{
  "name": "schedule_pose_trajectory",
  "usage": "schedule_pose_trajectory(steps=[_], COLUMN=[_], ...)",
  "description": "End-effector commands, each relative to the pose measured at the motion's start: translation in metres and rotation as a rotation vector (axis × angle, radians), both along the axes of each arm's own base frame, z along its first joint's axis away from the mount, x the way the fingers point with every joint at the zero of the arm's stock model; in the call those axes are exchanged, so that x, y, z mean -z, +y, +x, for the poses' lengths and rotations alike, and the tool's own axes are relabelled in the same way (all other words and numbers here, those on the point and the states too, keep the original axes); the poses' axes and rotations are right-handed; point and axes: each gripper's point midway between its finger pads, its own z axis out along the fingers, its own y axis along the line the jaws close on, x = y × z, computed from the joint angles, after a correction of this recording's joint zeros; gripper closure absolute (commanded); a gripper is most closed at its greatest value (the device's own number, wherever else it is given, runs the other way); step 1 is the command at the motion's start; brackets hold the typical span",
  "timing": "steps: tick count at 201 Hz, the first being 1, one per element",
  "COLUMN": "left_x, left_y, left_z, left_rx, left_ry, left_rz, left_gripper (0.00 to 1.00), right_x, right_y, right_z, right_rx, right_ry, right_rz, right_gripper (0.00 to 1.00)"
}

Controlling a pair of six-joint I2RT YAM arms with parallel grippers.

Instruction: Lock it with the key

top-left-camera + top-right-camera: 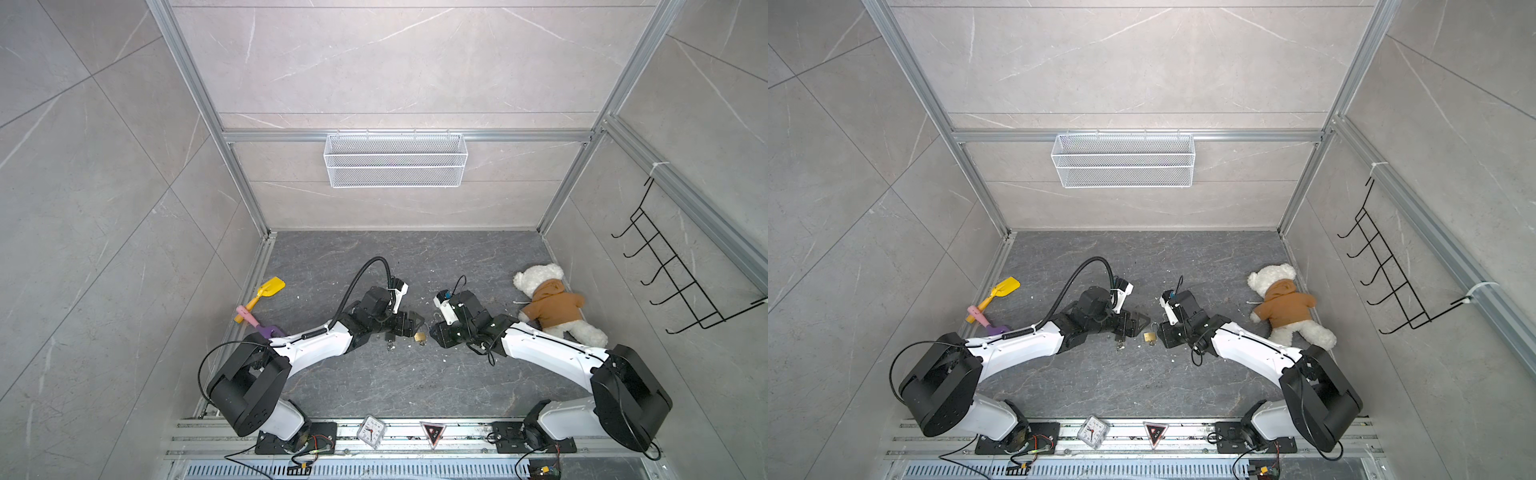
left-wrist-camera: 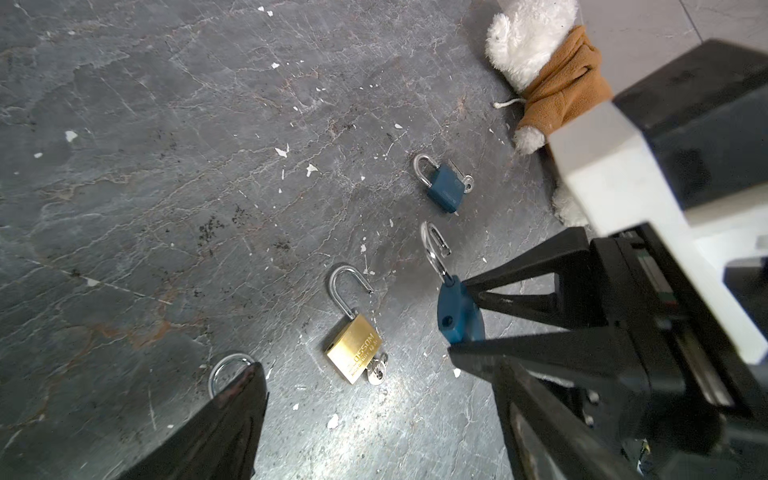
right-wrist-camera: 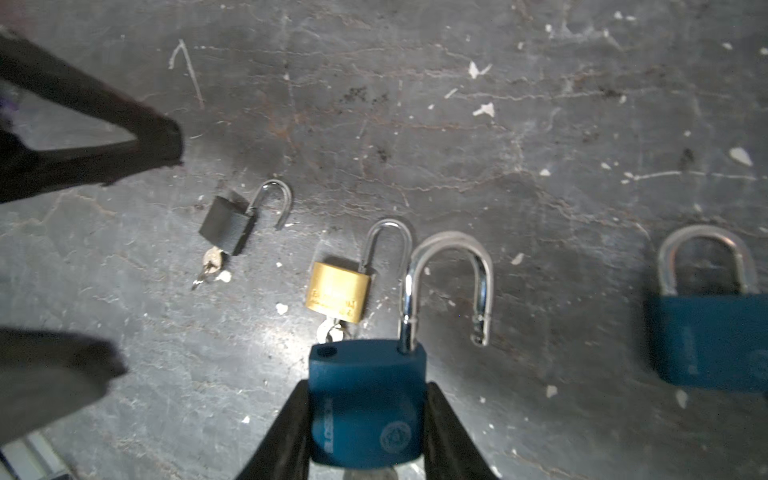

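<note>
My right gripper point(image 3: 368, 419) is shut on the body of a blue padlock point(image 3: 368, 390), held just above the dark floor. Its shackle point(image 3: 446, 286) is swung open, and something silver shows under the body. A gold padlock point(image 3: 337, 297) lies ahead with its shackle open and a key point(image 3: 330, 332) in it. A black padlock point(image 3: 226, 226) beside it is also open and holds a key point(image 3: 210, 266). My left gripper point(image 2: 382, 415) stands open and empty over the floor, just short of the gold padlock point(image 2: 353, 347). In a top view both grippers face each other around the gold padlock point(image 1: 420, 337).
A second blue padlock point(image 2: 444, 187), shackle closed, lies off to the right. A teddy bear point(image 1: 552, 307) in a brown hoodie lies at the right wall. Toy shovels point(image 1: 266, 291) lie at the left wall. A small clock point(image 1: 371, 430) sits on the front rail.
</note>
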Motion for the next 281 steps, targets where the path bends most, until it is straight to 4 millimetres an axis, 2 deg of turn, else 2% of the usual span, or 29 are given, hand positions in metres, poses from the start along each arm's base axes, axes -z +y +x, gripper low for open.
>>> schedule_pose_trajectory(steps=[1, 65, 131, 216, 256, 281], left_x=[-0.024, -0.021, -0.028, -0.022, -0.021, -0.019], left_y=[-0.014, -0.024, -0.033, -0.035, -0.036, -0.037], left_z=[0.006, 0.003, 0.003, 0.001, 0.002, 0.001], left_rx=[0.021, 0.053, 0.077, 0.081, 0.08, 0.087], left_ry=[-0.02, 0.024, 0.042, 0.071, 0.075, 0.085], left_rz=[-0.083, -0.116, -0.156, -0.162, -0.162, -0.164], left_gripper=[0.13, 0.18, 0.29, 0.52, 0.56, 0.64], right_x=[-0.02, -0.048, -0.057, -0.065, -0.063, -0.064], right_y=[0.017, 0.031, 0.042, 0.047, 0.047, 0.048], right_z=[-0.004, -0.008, -0.014, -0.019, -0.019, -0.018], right_rx=[-0.097, -0.164, -0.219, -0.242, -0.24, -0.234], right_ry=[-0.089, -0.184, -0.212, -0.241, -0.249, -0.254], right_rz=[0.064, 0.116, 0.1, 0.092, 0.084, 0.092], right_gripper=[0.76, 0.76, 0.76, 0.76, 0.78, 0.78])
